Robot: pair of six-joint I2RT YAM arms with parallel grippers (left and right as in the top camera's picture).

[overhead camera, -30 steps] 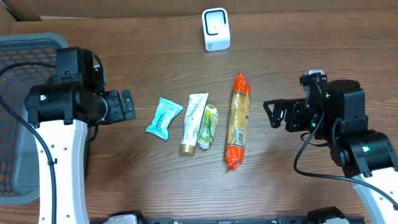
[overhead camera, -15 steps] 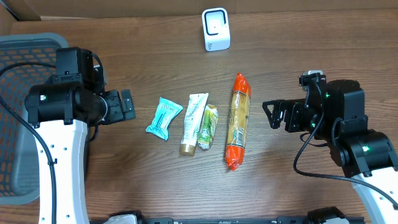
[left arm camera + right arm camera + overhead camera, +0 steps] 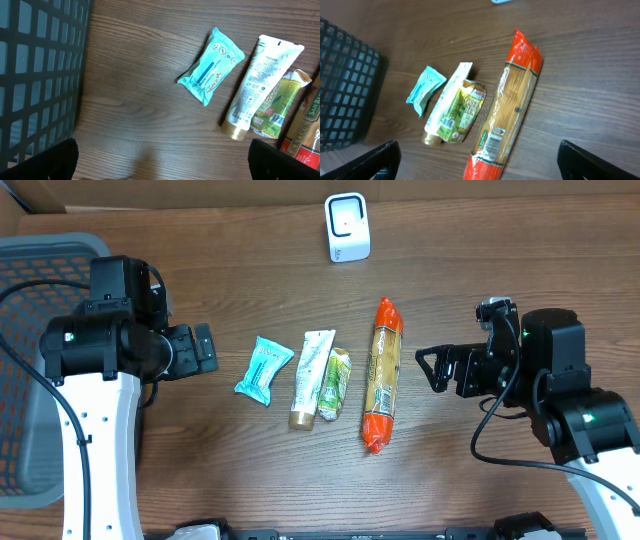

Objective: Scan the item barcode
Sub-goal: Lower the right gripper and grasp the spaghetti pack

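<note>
Four items lie in a row mid-table: a teal packet, a white tube, a green packet and a long orange pasta pack. The white scanner stands at the far edge. My left gripper is open, left of the teal packet, holding nothing. My right gripper is open just right of the pasta pack. In the right wrist view the pack lies between and ahead of the fingers, its barcode label facing up.
A dark mesh basket fills the left side, close behind the left arm. Bare wood lies between the item row and the scanner. The green packet overlaps the tube.
My right gripper has shifted a little left, closer to the pasta pack. The left arm and all items stay where they were.
</note>
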